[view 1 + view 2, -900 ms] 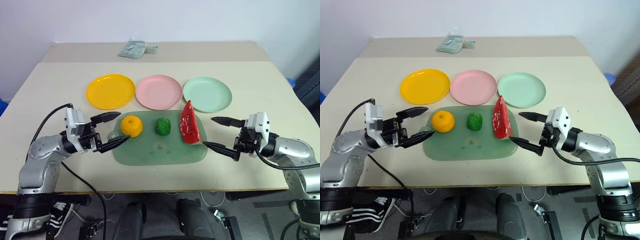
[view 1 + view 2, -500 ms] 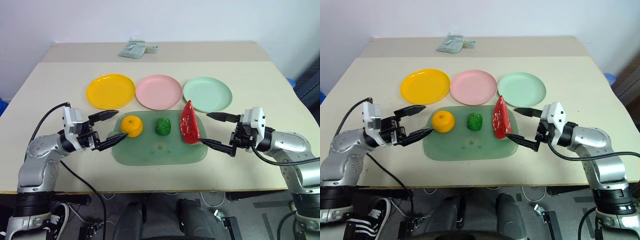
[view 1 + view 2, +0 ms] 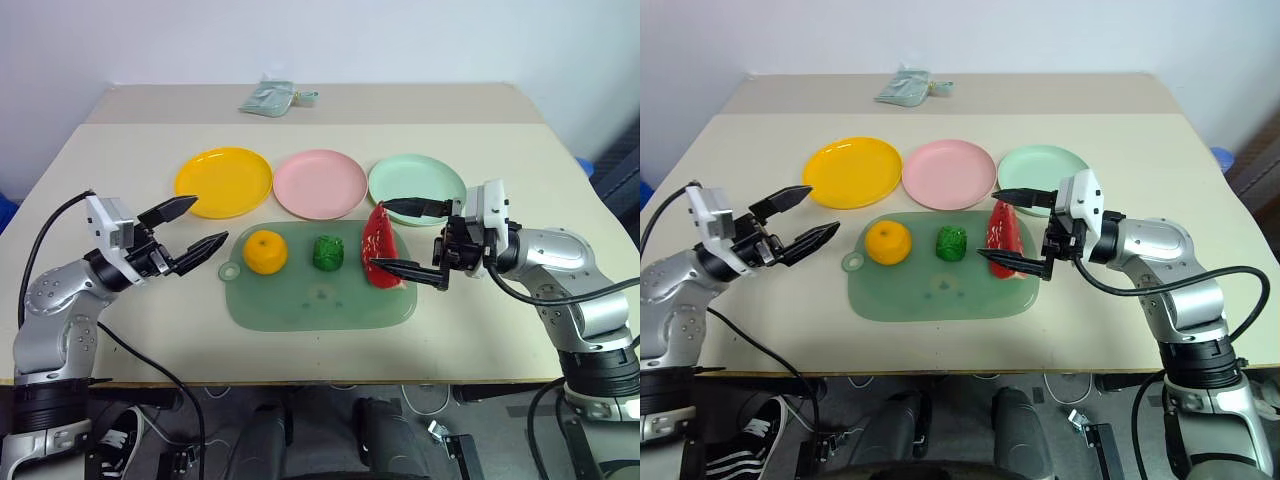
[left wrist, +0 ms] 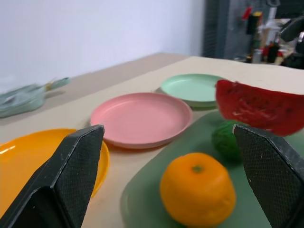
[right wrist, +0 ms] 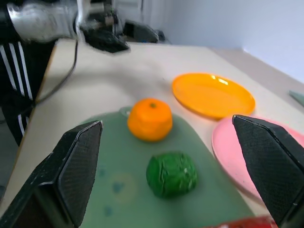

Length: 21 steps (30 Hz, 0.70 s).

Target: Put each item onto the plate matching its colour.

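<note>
On a beige table (image 3: pixel 90 200) a green mat (image 3: pixel 320 295) lies near the front edge, and on it sit three toy foods in a row: an orange fruit (image 3: pixel 265 251) at the left, a bumpy green lump (image 3: pixel 327 252) in the middle and a red slice (image 3: pixel 378 247) at the right, standing on edge. Beyond the mat three plates stand in a line, all bare: the yellow plate (image 3: pixel 223 182) at the left, the pink plate (image 3: pixel 319 183) in the middle and the mint plate (image 3: pixel 416 185) at the right. None of the foods has left the mat. Compared with a moment ago, the right gripper (image 3: pixel 395 236) has moved left, from right at the mat's right end to the red slice; its fingers are spread wide, one on the far side of the slice's top and one on the near side low down, straddling it, though whether they touch it cannot be told. The left gripper (image 3: pixel 190 229) has drawn back to the left, away from the orange fruit it was almost touching, and now hovers over bare table just off the mat's left end, fingers spread and holding nothing. A crumpled pale packet (image 3: pixel 268 97) lies at the table's far edge.
</note>
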### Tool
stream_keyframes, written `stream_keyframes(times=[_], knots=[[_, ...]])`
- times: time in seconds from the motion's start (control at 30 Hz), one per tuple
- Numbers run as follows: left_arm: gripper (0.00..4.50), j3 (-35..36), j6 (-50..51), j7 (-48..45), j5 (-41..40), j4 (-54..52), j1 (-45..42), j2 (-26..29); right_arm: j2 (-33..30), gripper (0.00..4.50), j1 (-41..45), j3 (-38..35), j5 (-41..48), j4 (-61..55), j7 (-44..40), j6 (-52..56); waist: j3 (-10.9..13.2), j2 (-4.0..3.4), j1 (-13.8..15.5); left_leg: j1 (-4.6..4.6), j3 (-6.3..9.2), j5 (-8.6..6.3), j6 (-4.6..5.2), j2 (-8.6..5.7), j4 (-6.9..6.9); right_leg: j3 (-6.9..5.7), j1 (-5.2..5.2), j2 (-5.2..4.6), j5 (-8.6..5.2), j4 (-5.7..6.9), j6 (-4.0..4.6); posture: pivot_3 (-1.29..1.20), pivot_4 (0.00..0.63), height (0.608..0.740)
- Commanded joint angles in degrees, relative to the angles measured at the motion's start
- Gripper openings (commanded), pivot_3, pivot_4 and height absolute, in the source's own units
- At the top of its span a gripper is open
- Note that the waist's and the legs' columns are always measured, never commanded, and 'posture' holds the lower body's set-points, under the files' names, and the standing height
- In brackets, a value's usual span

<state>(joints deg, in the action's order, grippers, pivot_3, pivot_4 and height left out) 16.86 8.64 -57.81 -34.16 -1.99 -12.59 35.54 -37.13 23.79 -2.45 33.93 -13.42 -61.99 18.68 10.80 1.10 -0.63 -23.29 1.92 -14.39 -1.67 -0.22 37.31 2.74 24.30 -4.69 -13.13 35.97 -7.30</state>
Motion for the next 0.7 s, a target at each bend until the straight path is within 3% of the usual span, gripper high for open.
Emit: stream_keyframes(times=[0.03,0.13,0.33,0.7], knots=[[4.50,-1.6,1.6,1.0,0.5,-2.9,-1.5,0.5,0.5,4.47,1.4,-0.7,1.3,-2.8,0.6,0.1,0.0,0.00,0.0,0.00,0.00,0.00,0.00,0.00,0.00,0.00,0.00,0.00,0.00,0.00,0.00,0.00,0.150,0.740],[4.50,-4.6,6.7,1.0,0.8,-1.2,-3.6,1.9,0.2,4.47,1.0,-0.7,1.0,-4.0,0.9,0.0,0.0,0.00,-0.1,0.00,0.00,0.00,0.00,0.00,0.00,0.00,0.00,0.02,0.00,0.02,0.00,0.00,0.150,0.740],[4.50,-9.3,5.8,0.8,5.6,4.0,-7.6,1.0,0.4,4.47,1.4,-1.9,3.9,-9.0,3.9,3.2,0.0,0.00,-0.1,0.00,0.00,0.00,0.00,-0.01,-0.01,0.00,0.01,0.02,0.00,0.02,0.00,0.00,0.150,0.740],[4.50,-15.2,-3.0,0.6,14.4,13.6,-9.1,-3.4,0.9,4.47,-0.2,-2.1,4.3,-10.5,6.8,3.5,0.0,0.00,-0.1,0.00,-0.01,0.00,0.00,-0.01,0.00,0.00,0.01,0.01,0.00,0.01,0.00,0.00,0.150,0.740]])
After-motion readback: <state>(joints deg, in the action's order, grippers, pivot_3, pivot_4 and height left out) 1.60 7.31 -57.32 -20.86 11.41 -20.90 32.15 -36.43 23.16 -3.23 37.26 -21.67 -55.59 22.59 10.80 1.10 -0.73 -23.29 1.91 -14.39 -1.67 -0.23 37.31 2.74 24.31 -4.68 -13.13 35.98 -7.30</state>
